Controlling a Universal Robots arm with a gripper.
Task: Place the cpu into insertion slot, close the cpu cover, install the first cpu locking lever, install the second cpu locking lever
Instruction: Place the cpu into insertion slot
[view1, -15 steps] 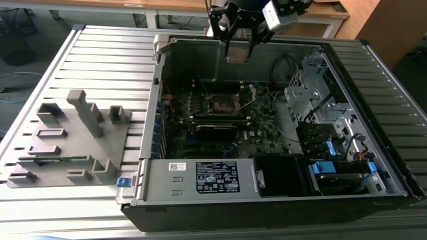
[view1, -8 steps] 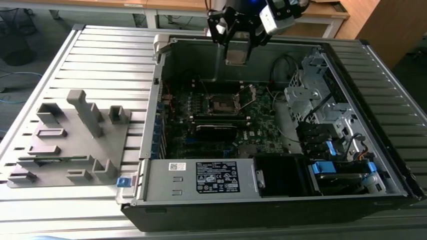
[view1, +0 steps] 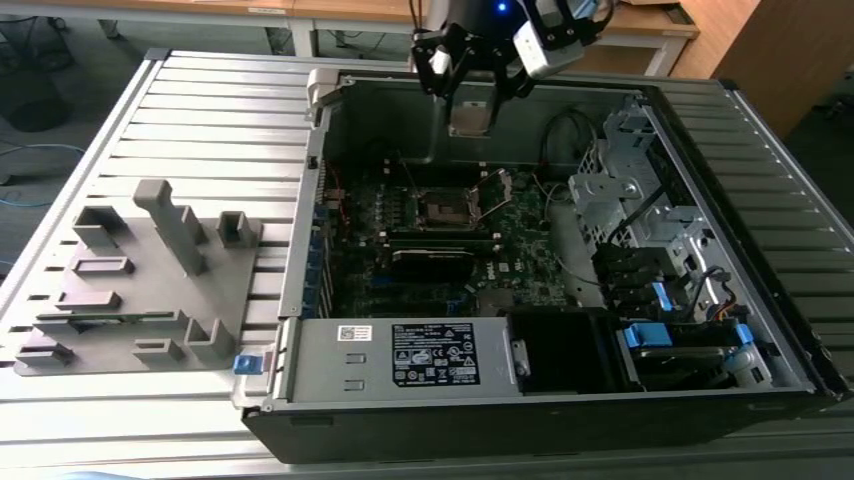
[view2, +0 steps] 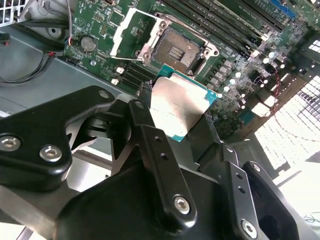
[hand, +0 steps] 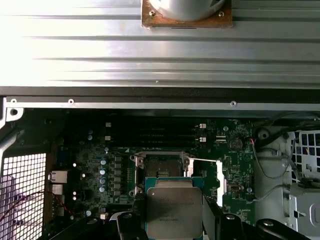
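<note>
Surface: ribbed grey metal counter (view1: 200, 100). An open pc case (view1: 400, 355) lies flat on it, filling the middle and the exterior view's right. A grey slotted fixture block (view1: 147, 290) sits on the counter at the exterior view's left, apart from the case.

Room: wooden desks (view1: 347, 10) run along the top edge and a wooden cabinet (view1: 761, 50) stands at upper right.

End effector (view1: 470, 100) is at upper middle of the exterior view, above the case's far wall. It's pinching the cpu (view1: 470, 118), which is held in the air well clear of the board.

In the second wrist view the fingers (view2: 150, 135) clamp opposite edges of the cpu (view2: 182, 100), grey metal face to the camera.

The insertion slot (view2: 177, 50) sits bare on the green circuit board (view2: 100, 22). The cpu cover (view2: 131, 32) is flipped open beside it.

The first wrist view shows the same: cpu (hand: 174, 210) in the end effector (hand: 174, 225), slot (hand: 162, 167) just beyond it, cover (hand: 218, 180) swung out to one side.

In the exterior view the slot (view1: 443, 208) is mid-case, with a long black card (view1: 430, 262) below it.

Hidden or unclear:
- The arm is cut off by the top edge of the exterior view.
- Two cpu edges are behind the fingers, and the frame edge crops the cpu in the first wrist view.
- Its underside isn't visible.
- Can't make out how the locking levers sit.
</note>
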